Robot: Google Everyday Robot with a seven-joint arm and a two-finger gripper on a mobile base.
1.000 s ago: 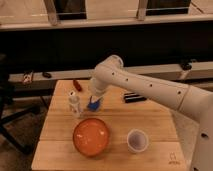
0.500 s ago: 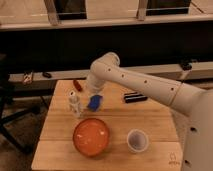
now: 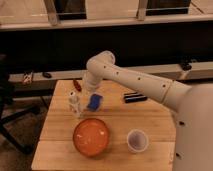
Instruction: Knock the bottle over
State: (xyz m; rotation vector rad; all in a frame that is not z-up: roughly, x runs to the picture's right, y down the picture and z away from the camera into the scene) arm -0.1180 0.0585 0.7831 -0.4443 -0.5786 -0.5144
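Observation:
The bottle (image 3: 75,106) is small, slim and whitish. It stands upright on the left part of the wooden table (image 3: 150,120), just behind the orange bowl (image 3: 91,136). My white arm reaches in from the right and bends down over the table's back left. The gripper (image 3: 83,92) hangs shut at its end, just above and to the right of the bottle's top, with nothing visibly held. Whether it touches the bottle cannot be told.
A blue object (image 3: 94,101) lies right of the bottle under the wrist. A small red thing (image 3: 76,84) lies behind the bottle. A black object (image 3: 135,97) sits at mid-right and a white cup (image 3: 137,140) at front right. A dark chair stands left of the table.
The arm has swung a little to the left, and the gripper has closed. The bottle still stands in the same spot.

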